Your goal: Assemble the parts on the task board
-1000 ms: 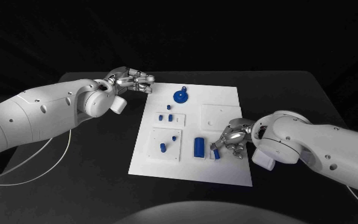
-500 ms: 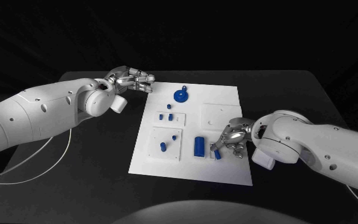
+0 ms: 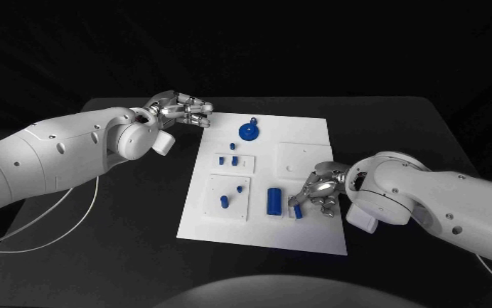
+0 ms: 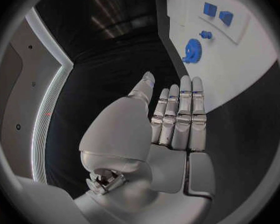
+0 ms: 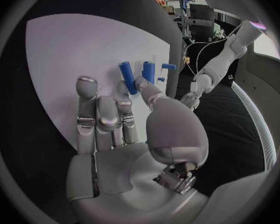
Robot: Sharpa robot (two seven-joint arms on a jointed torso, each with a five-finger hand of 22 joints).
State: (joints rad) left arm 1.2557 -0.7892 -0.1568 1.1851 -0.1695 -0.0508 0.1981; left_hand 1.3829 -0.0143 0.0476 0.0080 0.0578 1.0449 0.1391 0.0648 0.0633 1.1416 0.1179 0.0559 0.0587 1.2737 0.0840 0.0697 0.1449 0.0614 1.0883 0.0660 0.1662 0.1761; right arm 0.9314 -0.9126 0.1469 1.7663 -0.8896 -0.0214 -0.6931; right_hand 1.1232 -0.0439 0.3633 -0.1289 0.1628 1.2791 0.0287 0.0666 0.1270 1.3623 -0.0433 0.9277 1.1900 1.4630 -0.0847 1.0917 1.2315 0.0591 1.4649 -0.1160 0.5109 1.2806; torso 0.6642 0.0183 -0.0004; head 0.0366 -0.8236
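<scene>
Looking down from the head camera, you see a black table (image 3: pixel 123 251) set against a dark, unlit background, with the white task board (image 3: pixel 308 230) lying lengthwise at its middle. Your left arm (image 3: pixel 51 158) comes in over the table's left side, and a thin white cable (image 3: pixel 62 233) loops on the tabletop beneath it. Your right arm (image 3: pixel 431 201) reaches in from the right, over the board's near right edge. The left hand (image 3: pixel 180 109) hangs off the board, just beside its far left corner; in the left wrist view its fingers (image 4: pixel 177 117) lie straight and close together, the thumb a little apart, and it holds nothing. The right hand (image 3: pixel 320 190) sits low over the near right part of the board, and in the right wrist view its thumb and one fingertip (image 5: pixel 122 87) close on a small blue bar (image 5: pixel 128 77) while the other fingers curl over the white surface. On the board, going from largest to smallest, you have a round blue disc (image 3: pixel 249 132) near the far end, a blue block (image 3: pixel 274 202) standing just left of the right hand, and several small blue pegs (image 3: pixel 234 161) standing in two raised white plates on the left side of the board.
</scene>
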